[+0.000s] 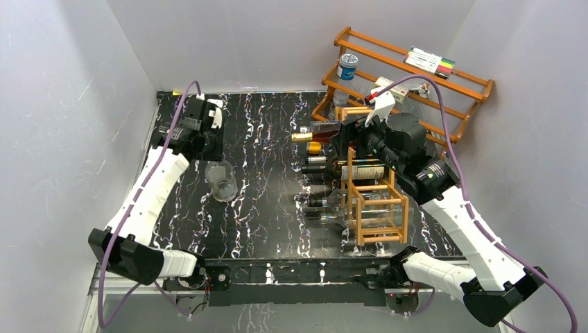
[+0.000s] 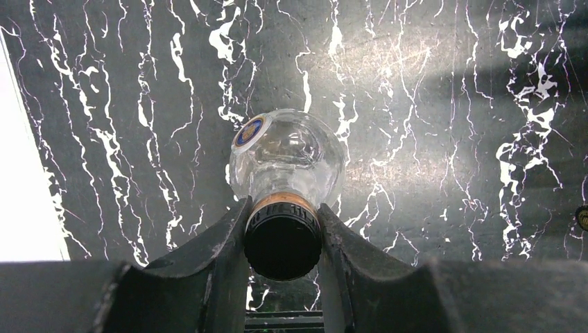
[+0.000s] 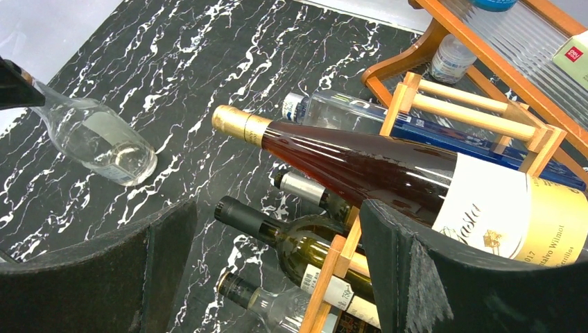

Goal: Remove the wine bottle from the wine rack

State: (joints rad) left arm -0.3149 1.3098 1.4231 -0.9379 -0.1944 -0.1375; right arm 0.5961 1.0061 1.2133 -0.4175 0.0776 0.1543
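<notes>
The wine rack (image 1: 360, 208) is an orange-brown lattice at the right, with several bottles lying in its cells. A dark red wine bottle (image 3: 360, 163) with a gold foil neck (image 1: 305, 137) lies across the rack's top (image 3: 471, 114), neck pointing left. My right gripper (image 3: 277, 267) is open wide at this bottle, its right finger (image 3: 444, 270) just in front of the white label; in the top view the gripper (image 1: 344, 142) sits over the rack's far end. My left gripper (image 2: 283, 208) is shut on the black cap of a clear glass bottle (image 2: 288, 156), near the table's left (image 1: 222, 182).
A two-tier wooden shelf (image 1: 416, 76) stands at the back right behind the rack, holding a jar (image 1: 347, 66) and markers (image 1: 430, 62). Lower cells hold a blue-clear bottle (image 3: 347, 111), a green bottle (image 3: 305, 246) and a clear bottle (image 3: 277, 305). White walls enclose the table.
</notes>
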